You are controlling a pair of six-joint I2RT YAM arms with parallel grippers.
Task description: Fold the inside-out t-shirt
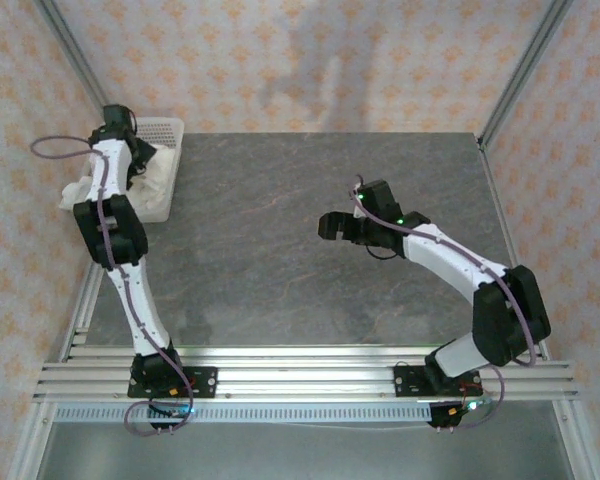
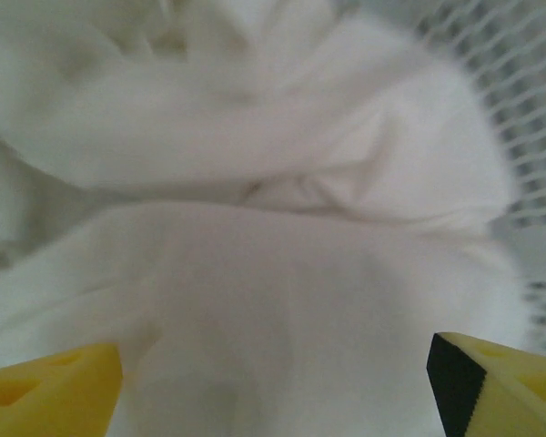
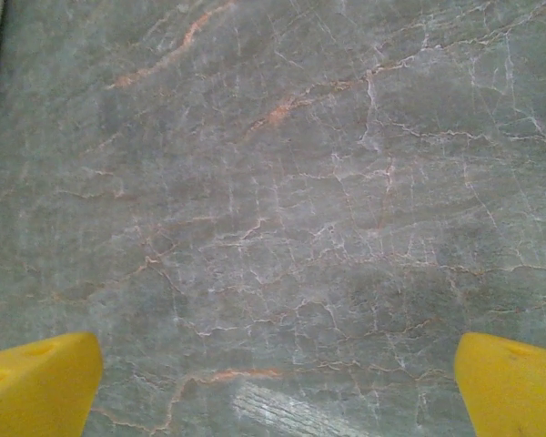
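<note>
Nearest you, the right pincer hangs over bare table, a little toward 2 o'clock from its middle. Its yellow fingers are wide apart and hold nothing. That open stretch of table looks like the place to spread the shirt.

Farther out, at the table's 10 o'clock corner, the left pincer points down into the white mesh basket. Its fingers stand apart too, with nothing between them. The inside-out t-shirt lies bunched in that basket right beneath the fingers. In the top view a lobe of it spills over the basket's 9 o'clock side.

The step in hand looks like the pick. Come straight down onto the raised fold at 12 o'clock from the fingers, so you pinch a ridge rather than flat cloth. Take a modest bite: thin fabric slips, but a deep grab gathers extra layers. Keep off the mesh at 3 o'clock so no fingertip snags it. Then lift slowly and check that the basket does not rise with the cloth.
</note>
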